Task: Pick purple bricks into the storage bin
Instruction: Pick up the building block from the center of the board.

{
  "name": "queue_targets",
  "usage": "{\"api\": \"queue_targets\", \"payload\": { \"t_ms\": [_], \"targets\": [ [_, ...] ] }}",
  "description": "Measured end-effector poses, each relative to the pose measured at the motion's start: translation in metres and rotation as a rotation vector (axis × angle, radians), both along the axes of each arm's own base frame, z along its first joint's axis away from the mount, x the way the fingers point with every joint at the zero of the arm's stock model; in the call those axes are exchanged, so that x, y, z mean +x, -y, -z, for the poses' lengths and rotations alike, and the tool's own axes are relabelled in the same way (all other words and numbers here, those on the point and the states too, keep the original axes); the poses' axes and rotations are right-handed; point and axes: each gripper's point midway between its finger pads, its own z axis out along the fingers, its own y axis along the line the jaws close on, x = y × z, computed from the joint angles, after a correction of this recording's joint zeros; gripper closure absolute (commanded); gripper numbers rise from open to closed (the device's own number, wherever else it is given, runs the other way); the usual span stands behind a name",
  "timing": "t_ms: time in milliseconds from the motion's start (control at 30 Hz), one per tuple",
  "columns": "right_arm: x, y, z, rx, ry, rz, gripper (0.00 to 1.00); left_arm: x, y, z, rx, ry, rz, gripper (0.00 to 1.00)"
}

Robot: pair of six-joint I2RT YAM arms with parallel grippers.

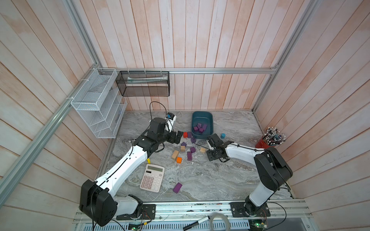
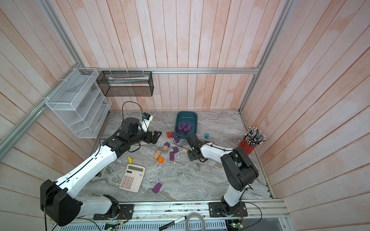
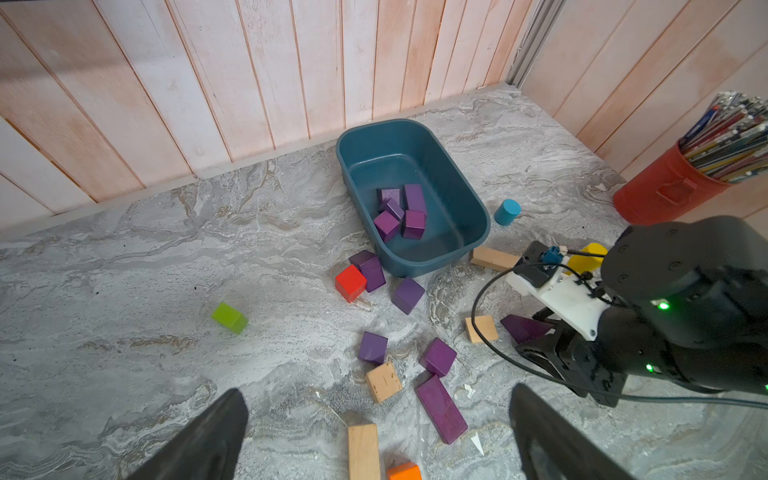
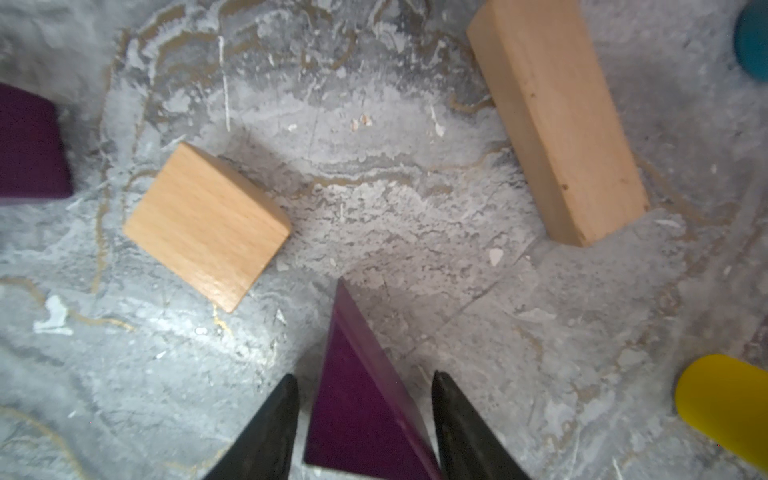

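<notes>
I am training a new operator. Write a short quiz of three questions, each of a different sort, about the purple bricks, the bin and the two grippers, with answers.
1. True or false: the storage bin holds only purple bricks.
2. What sits between the fingers of the right gripper? A) tan cube B) purple wedge C) yellow piece
3. Fill in: the left gripper has its jaws wide ____ and holds nothing.

Key
1. True: only purple pieces show inside.
2. B: the purple wedge lies between the fingers; whether they already grip it cannot be told.
3. open
</notes>
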Motion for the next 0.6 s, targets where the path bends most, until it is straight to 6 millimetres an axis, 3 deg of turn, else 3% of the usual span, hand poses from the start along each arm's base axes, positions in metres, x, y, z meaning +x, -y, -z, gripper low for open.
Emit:
{"api": "queue_targets", "payload": {
  "t_ms": [600],
  "targets": [
    [0.0052,-0.0035,0.0000,0.008,0.011,-0.001,0.62,0.0037,-0.0060,0.0003,0.019,0.010,-0.033,0.02]
  ]
}}
